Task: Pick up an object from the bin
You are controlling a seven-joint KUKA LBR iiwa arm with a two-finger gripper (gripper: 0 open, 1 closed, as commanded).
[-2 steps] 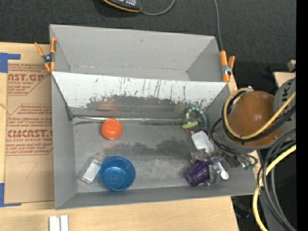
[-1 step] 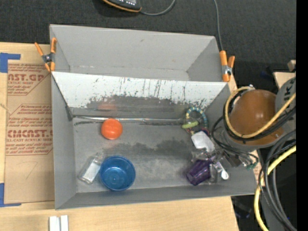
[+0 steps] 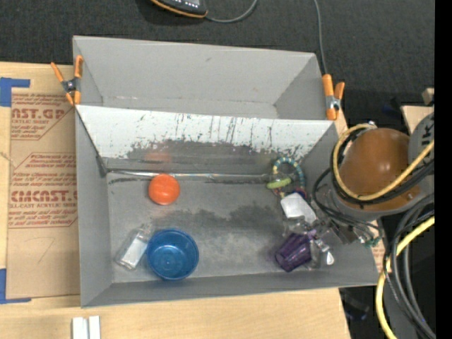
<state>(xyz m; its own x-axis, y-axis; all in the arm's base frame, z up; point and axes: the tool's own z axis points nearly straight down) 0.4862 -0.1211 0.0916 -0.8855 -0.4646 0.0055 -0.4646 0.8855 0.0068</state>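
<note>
Pincer (image 3: 316, 240) down in the near right corner of the bin (image 3: 212, 69)

It sits just beside a purple lump (image 3: 291, 253) on the bin floor; whether it is apart or together I cannot tell; a white piece (image 3: 293, 205) lies just behind; an orange ball (image 3: 164, 188) and blue bowl (image 3: 171, 254) lie well left.

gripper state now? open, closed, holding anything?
Gripper: open or closed cannot be told; it sits in the right front corner of the bin, beside a purple object.
</note>
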